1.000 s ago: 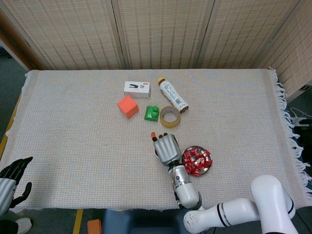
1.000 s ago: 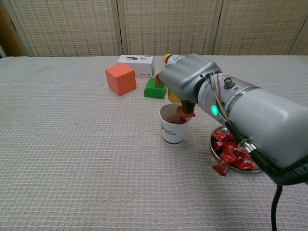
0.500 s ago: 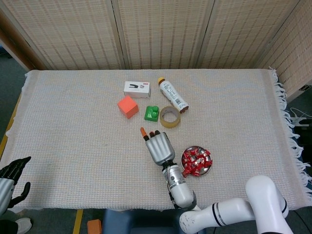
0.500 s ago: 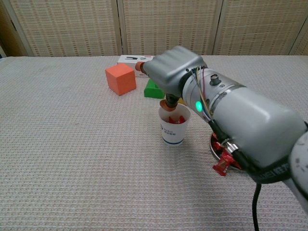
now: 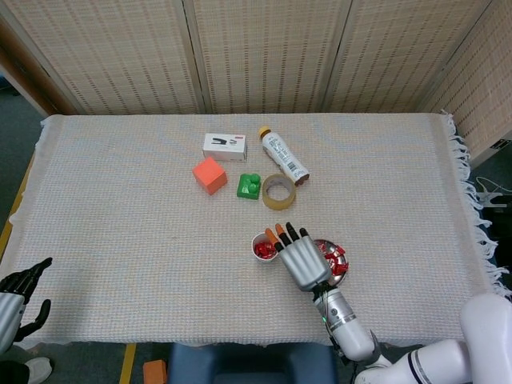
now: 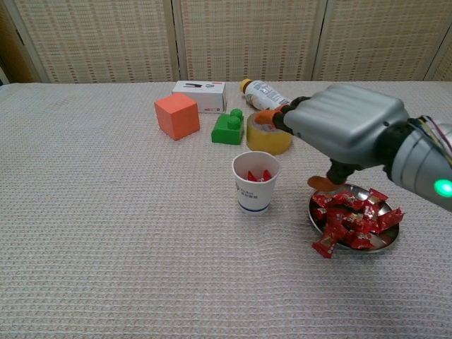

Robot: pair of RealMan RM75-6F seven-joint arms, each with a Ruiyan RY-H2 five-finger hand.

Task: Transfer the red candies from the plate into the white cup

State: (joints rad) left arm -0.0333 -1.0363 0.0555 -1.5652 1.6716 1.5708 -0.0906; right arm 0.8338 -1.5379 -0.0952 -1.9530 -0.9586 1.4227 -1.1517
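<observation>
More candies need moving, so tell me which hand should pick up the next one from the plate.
The right hand. It hovers open directly over the plate of red candies, beside the white cup. The left hand sits off the table's near left corner, far from both.

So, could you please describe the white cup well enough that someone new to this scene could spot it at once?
Start from the cluster of objects at the middle of the table, then come toward the robot. The white cup stands upright just left of the metal plate of red candies. It is the only open container, with a few red candies inside.
</observation>
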